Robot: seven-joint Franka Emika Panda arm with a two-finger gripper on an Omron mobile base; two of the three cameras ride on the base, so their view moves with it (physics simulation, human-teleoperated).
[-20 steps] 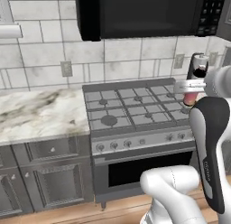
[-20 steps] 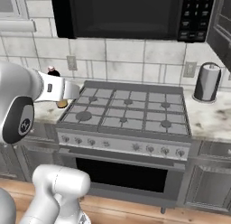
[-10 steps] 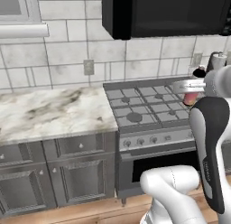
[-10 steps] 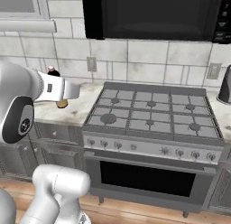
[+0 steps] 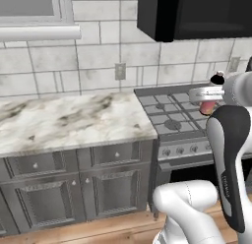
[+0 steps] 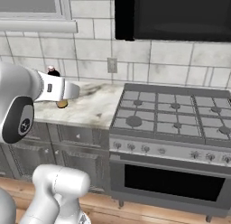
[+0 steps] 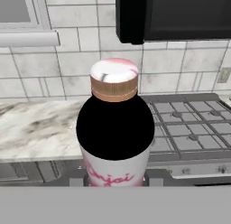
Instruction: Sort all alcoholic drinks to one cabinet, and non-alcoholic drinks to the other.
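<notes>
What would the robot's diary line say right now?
gripper: shut on bottle | bottle: upright, lifted | below: counter, stove

We see a marble countertop (image 5: 69,122) beside a gas stove (image 6: 173,117), a black microwave (image 6: 176,15) mounted above it, a wall outlet (image 5: 119,71) on the tiled backsplash (image 5: 44,66), and grey base cabinets (image 5: 64,189) below.

Lighting's flat and even everywhere, pretty bright, with hardly any real shadows on the counter (image 5: 74,122) or the tiled wall (image 6: 90,42). Everything looks a bit soft and low-res, and the microwave (image 7: 176,15) at 1 o'clock is just a featureless black block.
</notes>
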